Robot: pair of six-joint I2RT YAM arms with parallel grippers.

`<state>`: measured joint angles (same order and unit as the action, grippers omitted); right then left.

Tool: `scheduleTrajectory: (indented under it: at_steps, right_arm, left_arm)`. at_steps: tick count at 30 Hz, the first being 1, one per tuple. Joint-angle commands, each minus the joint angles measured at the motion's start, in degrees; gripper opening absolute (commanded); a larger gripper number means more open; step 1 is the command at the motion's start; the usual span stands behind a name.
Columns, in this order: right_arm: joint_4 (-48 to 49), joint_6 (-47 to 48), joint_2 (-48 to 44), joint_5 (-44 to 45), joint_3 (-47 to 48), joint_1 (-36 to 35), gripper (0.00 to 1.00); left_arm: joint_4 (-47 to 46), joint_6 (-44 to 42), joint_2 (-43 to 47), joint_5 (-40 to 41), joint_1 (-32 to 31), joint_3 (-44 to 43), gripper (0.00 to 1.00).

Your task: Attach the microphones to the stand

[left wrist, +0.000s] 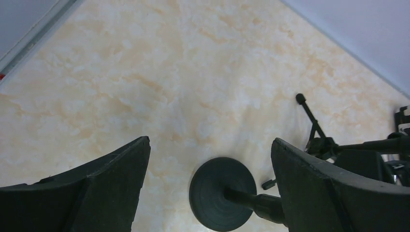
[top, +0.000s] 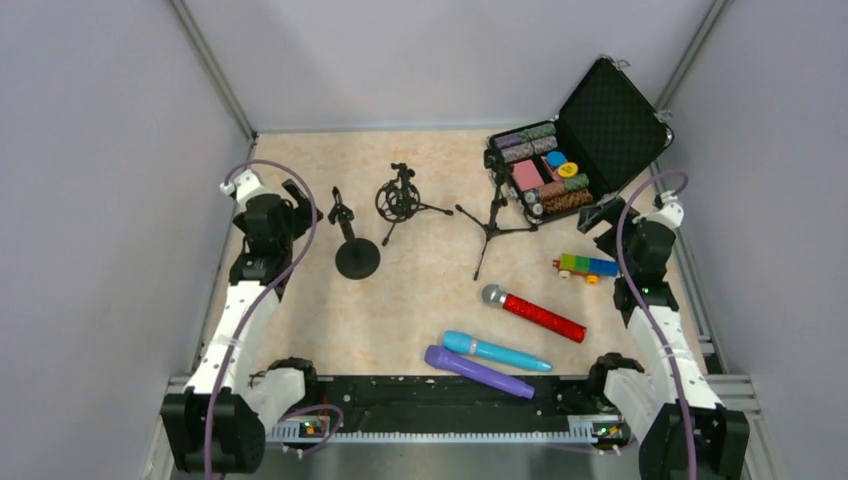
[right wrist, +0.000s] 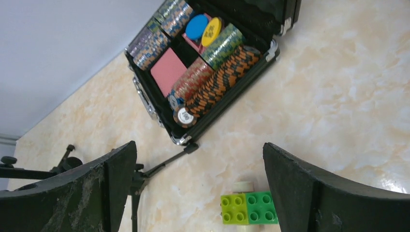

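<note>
Left fingers and right fingers stand spread, empty. Red microphone, blue microphone and purple microphone lie on the counter near the toy train; probably light, stiff, slick: grip mid-handle.

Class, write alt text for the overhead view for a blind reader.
A glittery red toy microphone, a light blue microphone and a purple microphone lie on the beige table, none attached. Three black stands and an open poker-chip case sit behind.
</note>
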<state>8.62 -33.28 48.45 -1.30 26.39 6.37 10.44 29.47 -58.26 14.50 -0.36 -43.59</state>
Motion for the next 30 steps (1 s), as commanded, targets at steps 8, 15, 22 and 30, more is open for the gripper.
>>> scheduleTrajectory:
  at_steps: [8,15,22,30]
  right_arm:
    - [-5.93,-5.9,3.87,0.11,4.3,-0.39,0.99]
    - [-5.88,-6.07,3.85,-2.15,4.63,-0.39,0.99]
    - [-2.75,-3.8,5.03,-13.61,6.0,-0.36,0.99]
    - [-12.88,0.86,13.56,-21.01,14.39,-0.39,0.99]
  left_arm:
    - [-0.95,-0.16,4.69,0.57,0.01,-3.55,0.99]
    - [3.23,-4.23,4.05,0.67,0.01,-10.55,0.99]
    - [5.61,-6.9,4.98,0.5,0.01,-16.08,0.99]
    - [2.19,-12.97,7.01,-15.17,0.01,-17.58,0.98]
